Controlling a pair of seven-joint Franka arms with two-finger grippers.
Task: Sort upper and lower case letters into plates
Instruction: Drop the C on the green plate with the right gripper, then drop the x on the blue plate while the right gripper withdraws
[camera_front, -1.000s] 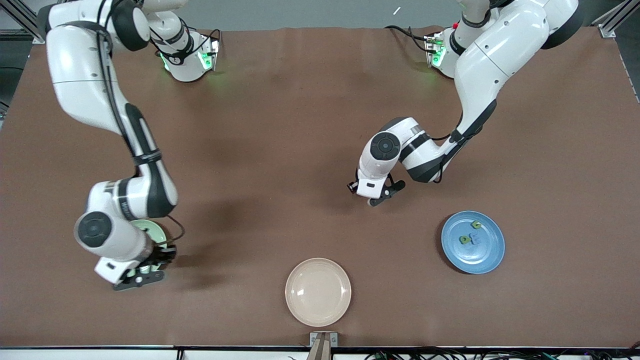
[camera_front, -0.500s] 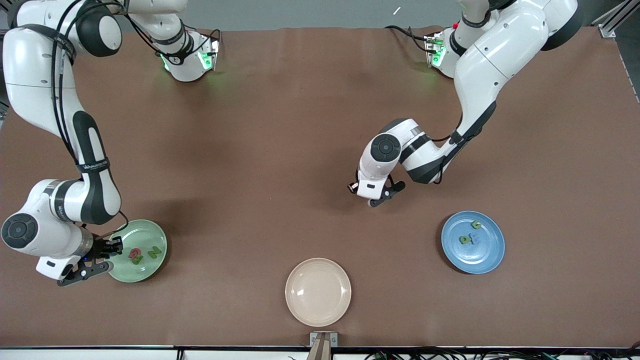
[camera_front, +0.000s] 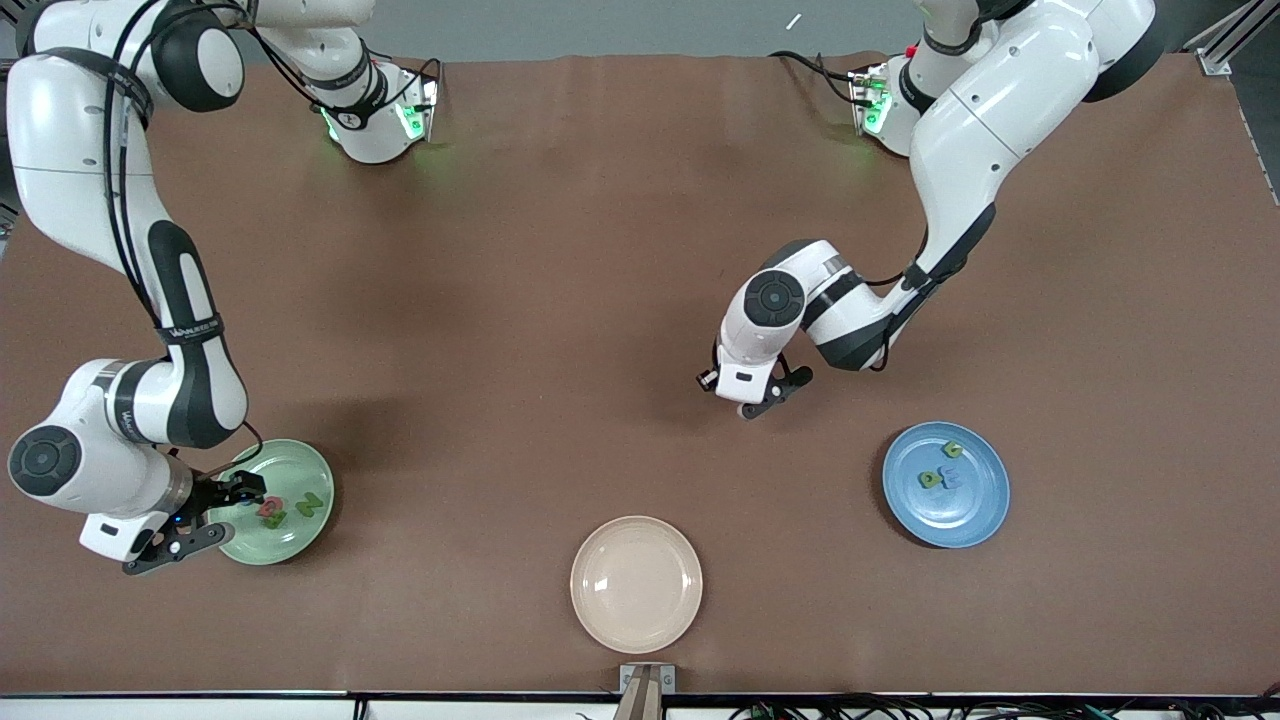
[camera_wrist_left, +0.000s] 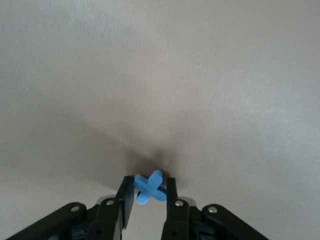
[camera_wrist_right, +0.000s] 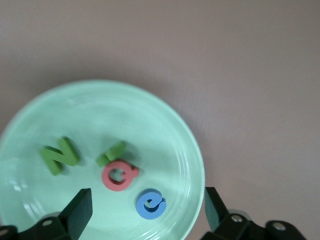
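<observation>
pale green plate: round shallow pale green plate (camera_front: 290, 545), glossy, sat at the right arm's end of the table, near the front camera edge.
letters in green plate: in the right wrist view a green foam N (camera_wrist_right: 60, 155), a small green letter (camera_wrist_right: 111, 153) touching a red foam letter with a round bowl and a tail (camera_wrist_right: 119, 174), and a blue foam e (camera_wrist_right: 150, 204) lay flat inside it.
blue plate: round shallow blue plate (camera_front: 975, 520) sat toward the left arm's end, about as near the front camera as the green one.
letters in blue plate: two small green letters (camera_front: 952, 450) and (camera_front: 929, 480), and a pale blue one (camera_front: 950, 477) just beside the second.
right gripper: right gripper (camera_wrist_right: 145, 210) hung over the green plate's edge, fingers spread wide, nothing between them.
left gripper: left gripper (camera_wrist_left: 148, 200) was low over bare mat mid-table, away from both plates, clamped on a blue cross-shaped foam letter (camera_wrist_left: 149, 186).
cream plate: round cream-beige plate (camera_front: 590, 620) sat between the two, nearest the front camera, nothing in it.
table: brown mat-covered table (camera_front: 560, 260).
obstruction: right arm's wrist covered part of the green plate's rim in the front view.
</observation>
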